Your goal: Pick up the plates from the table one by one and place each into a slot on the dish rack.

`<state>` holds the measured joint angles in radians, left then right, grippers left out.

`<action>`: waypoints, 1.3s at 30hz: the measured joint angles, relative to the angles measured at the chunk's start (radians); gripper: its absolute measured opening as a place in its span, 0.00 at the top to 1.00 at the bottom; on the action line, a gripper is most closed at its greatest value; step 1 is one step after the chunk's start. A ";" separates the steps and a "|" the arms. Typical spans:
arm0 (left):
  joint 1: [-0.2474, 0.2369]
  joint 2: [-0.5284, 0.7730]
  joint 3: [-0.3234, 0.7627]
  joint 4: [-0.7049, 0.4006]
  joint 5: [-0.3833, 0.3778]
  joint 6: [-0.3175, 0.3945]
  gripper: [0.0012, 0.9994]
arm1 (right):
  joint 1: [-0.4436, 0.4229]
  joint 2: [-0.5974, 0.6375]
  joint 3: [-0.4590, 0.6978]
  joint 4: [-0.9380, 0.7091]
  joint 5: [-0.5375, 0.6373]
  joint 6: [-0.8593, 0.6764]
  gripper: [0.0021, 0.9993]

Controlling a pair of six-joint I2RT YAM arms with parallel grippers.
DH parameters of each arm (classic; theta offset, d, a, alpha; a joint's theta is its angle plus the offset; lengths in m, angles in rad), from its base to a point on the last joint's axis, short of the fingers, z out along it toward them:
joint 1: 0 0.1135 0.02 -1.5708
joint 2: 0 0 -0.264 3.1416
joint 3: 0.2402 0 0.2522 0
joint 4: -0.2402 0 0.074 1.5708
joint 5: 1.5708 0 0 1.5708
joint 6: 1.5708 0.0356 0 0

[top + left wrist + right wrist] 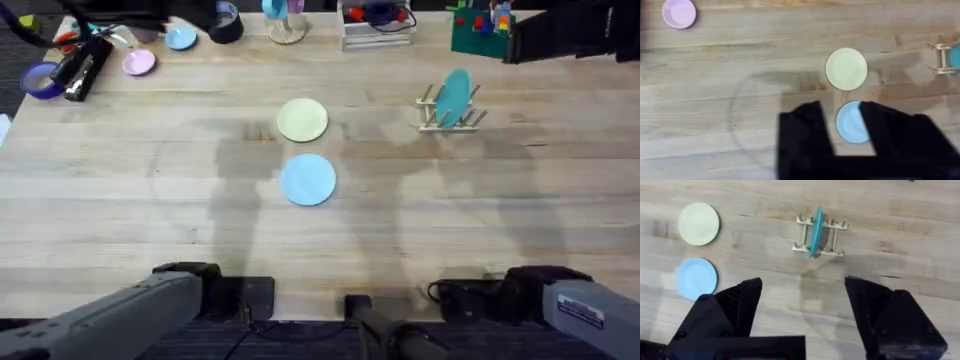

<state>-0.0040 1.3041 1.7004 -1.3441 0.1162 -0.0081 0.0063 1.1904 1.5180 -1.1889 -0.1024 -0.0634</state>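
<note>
A cream-yellow plate lies flat at the middle of the table, with a sky-blue plate just nearer to me. The small wooden dish rack stands to the right and holds a teal plate upright in a slot. The left wrist view looks down on the yellow plate and the blue plate, which shows between the black fingers of my open left gripper. My right gripper is open too, high above the rack, yellow plate and blue plate.
Along the far edge sit a small pink disc, a small blue disc, a tape roll, a white wire-frame box and a green block. Both arm bases rest at the near edge.
</note>
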 joint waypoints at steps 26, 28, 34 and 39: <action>0.000 0.020 0.001 -0.113 0.222 0.020 0.96 | 0.000 0.000 0.000 0.000 0.000 0.000 0.00; 0.000 0.039 0.001 -0.115 0.236 0.026 0.96 | 0.000 0.000 0.000 0.000 0.000 0.000 0.00; 0.036 0.117 -0.028 -0.073 0.329 0.079 0.96 | 0.000 0.000 0.000 0.000 0.000 0.000 0.00; 0.089 0.177 -0.144 0.019 0.379 0.103 0.96 | 0.000 0.000 0.000 0.000 0.000 0.000 0.00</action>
<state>0.0849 1.4807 1.5567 -1.3255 0.4953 0.0952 0.0063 1.1904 1.5185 -1.1889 -0.1024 -0.0635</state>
